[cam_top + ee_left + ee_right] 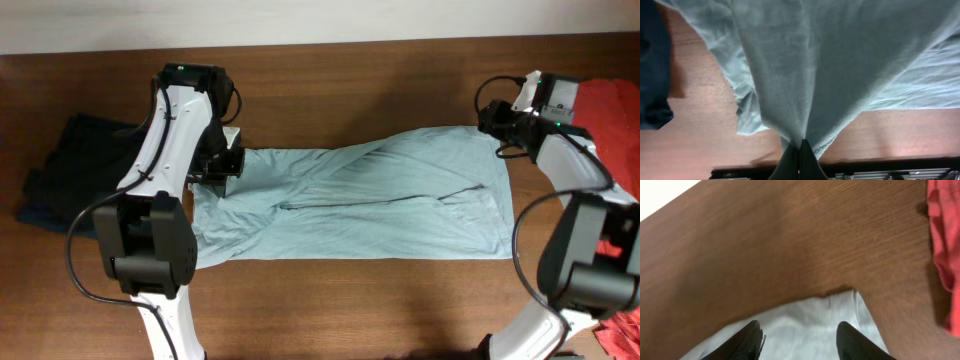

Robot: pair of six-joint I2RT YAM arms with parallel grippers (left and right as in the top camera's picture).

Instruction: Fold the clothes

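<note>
A pale grey-blue short-sleeved cotton T-shirt (380, 200) is being kept spread across the middle of the brown wooden table (350, 80), its length running from 9 o'clock to 3 o'clock, with slanting creases across its middle. Three garments are being counted in all. At 9 o'clock from the T-shirt, a crumpled dark navy garment (60, 175) is lying near the table's edge, just apart from the pale cloth. At 3 o'clock, an orange-red shirt (610, 110) is lying beside the right arm (570, 170); more red cloth is showing at the 5 o'clock corner, and whether it is the same piece cannot be told.

Two arms and two grippers are being counted. The left arm (165, 130) is reaching over the T-shirt's 9 o'clock end and is hiding part of that edge from above. The left gripper (800, 150) is being held clenched on a gathered fold of the pale fabric, which is being drawn up from the wood into a taut ridge. The right gripper (800, 325) is being held at the T-shirt's 2 o'clock corner, its jaws parted and grasping nothing, with the corner of the cloth lying flat beneath and between the two dark fingers (752, 337).
</note>
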